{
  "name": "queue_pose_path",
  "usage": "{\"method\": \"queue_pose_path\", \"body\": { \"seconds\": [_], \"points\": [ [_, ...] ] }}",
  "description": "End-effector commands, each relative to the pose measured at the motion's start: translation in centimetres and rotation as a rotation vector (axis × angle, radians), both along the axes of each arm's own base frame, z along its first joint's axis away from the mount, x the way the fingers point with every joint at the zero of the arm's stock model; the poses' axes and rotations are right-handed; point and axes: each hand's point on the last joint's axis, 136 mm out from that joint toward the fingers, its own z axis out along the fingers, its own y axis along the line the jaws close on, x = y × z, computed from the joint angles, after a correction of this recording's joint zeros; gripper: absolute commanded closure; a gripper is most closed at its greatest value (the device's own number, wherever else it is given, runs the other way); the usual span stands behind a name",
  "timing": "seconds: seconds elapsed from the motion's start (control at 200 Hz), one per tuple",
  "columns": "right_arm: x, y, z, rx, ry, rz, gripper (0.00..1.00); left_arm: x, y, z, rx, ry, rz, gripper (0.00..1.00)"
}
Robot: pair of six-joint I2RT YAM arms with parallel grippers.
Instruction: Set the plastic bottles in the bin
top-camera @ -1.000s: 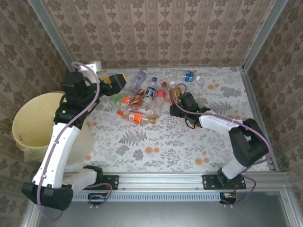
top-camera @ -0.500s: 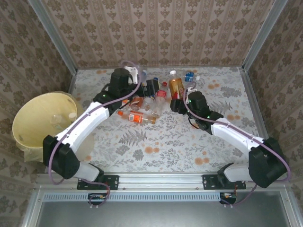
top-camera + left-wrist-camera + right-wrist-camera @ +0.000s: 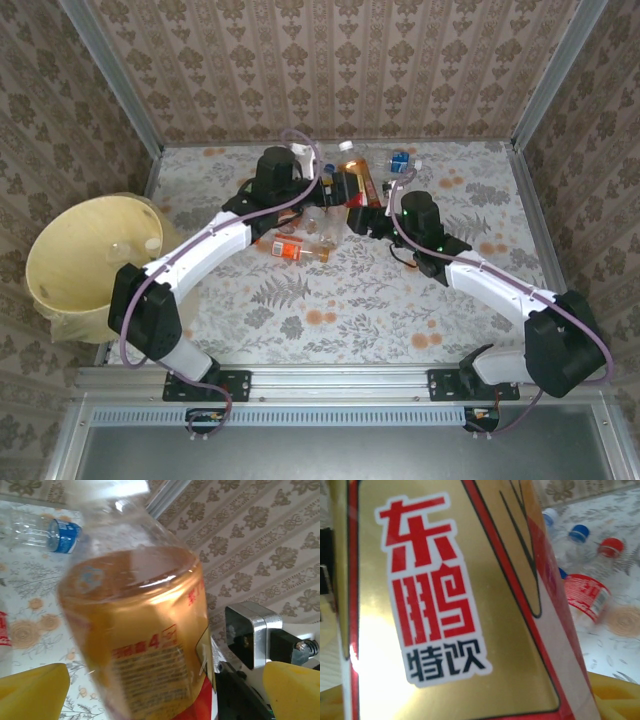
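From the near edge of the worktop [image 3: 380, 300] both arms leaned inward, the left elbow beside the bin [image 3: 60, 290], which stood off the worktop's left side with clear bottles [image 3: 150, 244] inside. Mid-worktop a heap of plastic bottles [image 3: 290, 245] lay under the wrists, crowding the space below. Just beyond, the right pincer [image 3: 366, 210] gripped an amber bottle [image 3: 357, 185] around its gold-and-red label, white cap tilted away. The left pincer [image 3: 330, 188] gaped wide, its yellow fingers [image 3: 32, 690] flanking that bottle. Farthest back lay a blue-labelled bottle [image 3: 400, 160]
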Motion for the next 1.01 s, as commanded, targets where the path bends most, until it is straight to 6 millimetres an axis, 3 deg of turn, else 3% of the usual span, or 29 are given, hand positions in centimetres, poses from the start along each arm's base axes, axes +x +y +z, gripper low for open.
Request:
{"method": "queue_pose_path", "body": {
  "seconds": [0.0, 0.21, 0.435, 0.51, 0.62, 0.805, 1.0],
  "points": [
    [-0.5, 1.8, 2.0, 0.069, -0.059, 0.080, 0.59, 0.5, -0.5, 0.7, -0.044, -0.001, 0.007, 0.00],
    [-1.1, 2.3, 2.7, 0.091, -0.077, 0.111, 0.58, 1.8, -0.8, 0.0, -0.032, 0.033, 0.049, 0.00],
    [-1.8, 2.5, 3.1, 0.094, -0.091, 0.145, 0.56, 1.8, -0.7, -0.8, -0.027, 0.050, 0.057, 0.18],
    [-2.1, 2.6, 2.8, 0.081, -0.097, 0.165, 0.51, 1.5, -0.8, 0.0, -0.053, 0.043, 0.040, 0.24],
    [-2.4, 3.1, 2.5, 0.085, -0.123, 0.201, 0.32, 1.5, -0.2, 0.9, -0.058, 0.018, 0.052, 0.29],
    [-2.3, 2.6, 3.1, 0.077, -0.135, 0.174, 0.01, 2.3, 3.4, 1.3, 0.000, -0.028, 0.166, 0.30],
    [-2.2, 1.4, 3.7, 0.070, -0.193, 0.108, 0.00, 2.5, 9.5, 2.9, 0.183, -0.139, 0.360, 0.32]
  ]
}}
